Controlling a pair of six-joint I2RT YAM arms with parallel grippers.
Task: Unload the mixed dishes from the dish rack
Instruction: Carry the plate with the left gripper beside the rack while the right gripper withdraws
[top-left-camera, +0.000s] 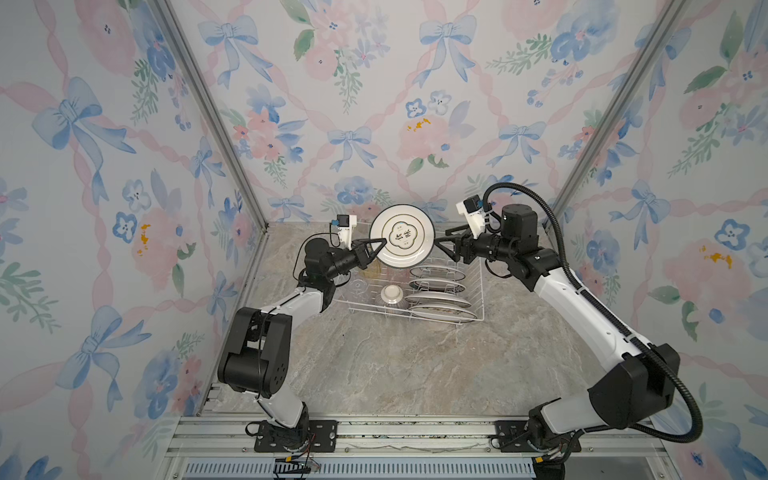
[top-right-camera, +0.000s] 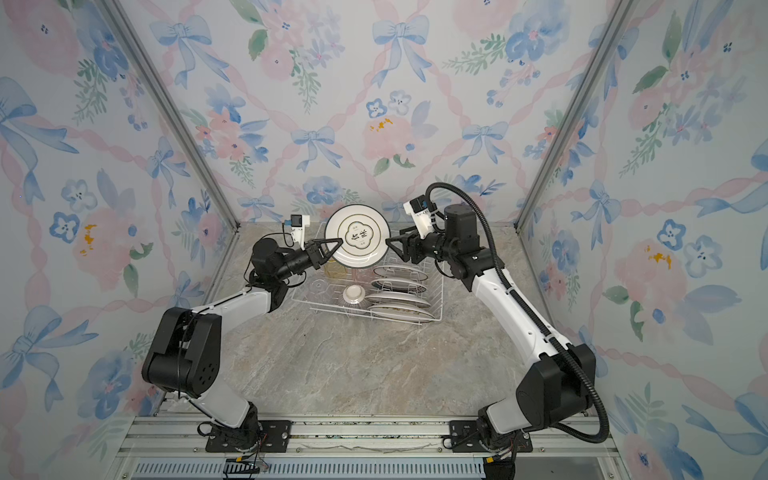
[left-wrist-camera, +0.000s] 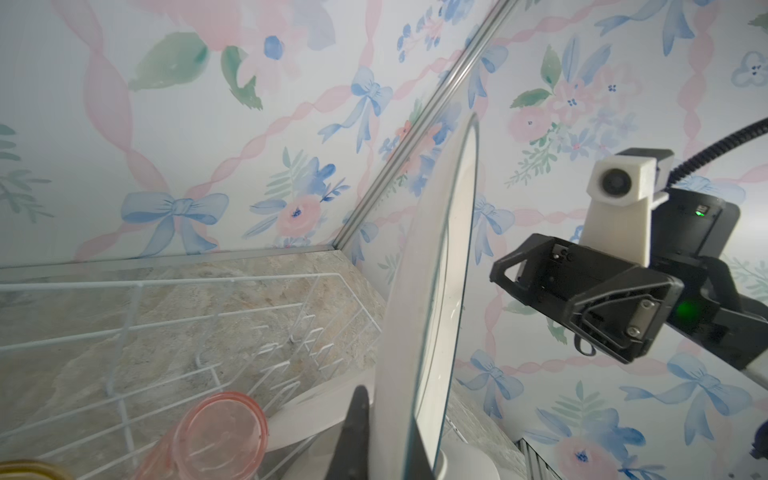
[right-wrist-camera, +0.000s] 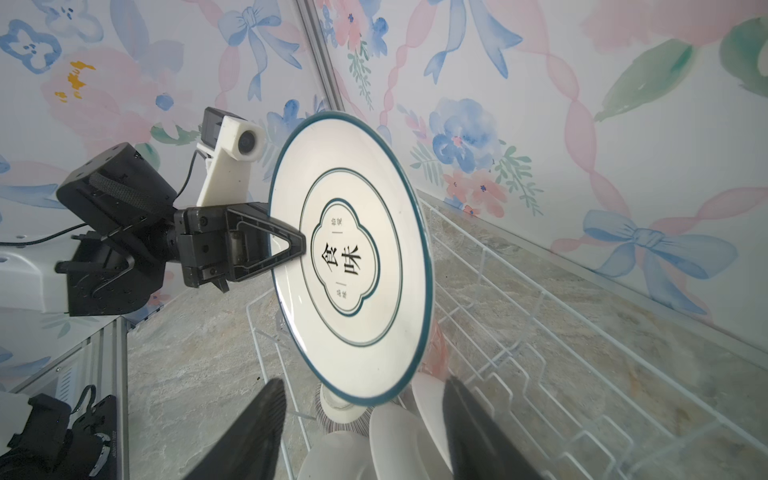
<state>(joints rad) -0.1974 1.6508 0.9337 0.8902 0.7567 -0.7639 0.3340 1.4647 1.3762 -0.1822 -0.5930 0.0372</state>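
The left gripper (top-left-camera: 383, 242) is pressed together on the left rim of a green-rimmed plate (top-left-camera: 402, 241), one finger (right-wrist-camera: 291, 245) lying across the plate's face and one behind it. The plate is held upright, on edge, above the far end of the dish rack (top-left-camera: 482, 299) and clear of its wires.

The right gripper (top-left-camera: 437, 243) is spread wide and holds nothing. It sits just beside the plate's opposite rim, and the left wrist view shows a gap between the two.

The face of the plate carries two large black characters, 食味, inside a green lobed frame with a thin green ring around it. Smaller characters sit above and below them, too small to read.

The rack stands on the marble-patterned bench (top-left-camera: 415, 365). Along its right side four plates (top-left-camera: 436, 291) stand on edge in the slots. To their left a ribbed bowl (top-left-camera: 391, 294) lies upside down with its base showing, and a clear tumbler (top-left-camera: 358, 286) sits beside it. A pink tumbler (left-wrist-camera: 220, 432) and the rim of a yellow tumbler (left-wrist-camera: 29, 467) lie at the far end, under the raised plate.
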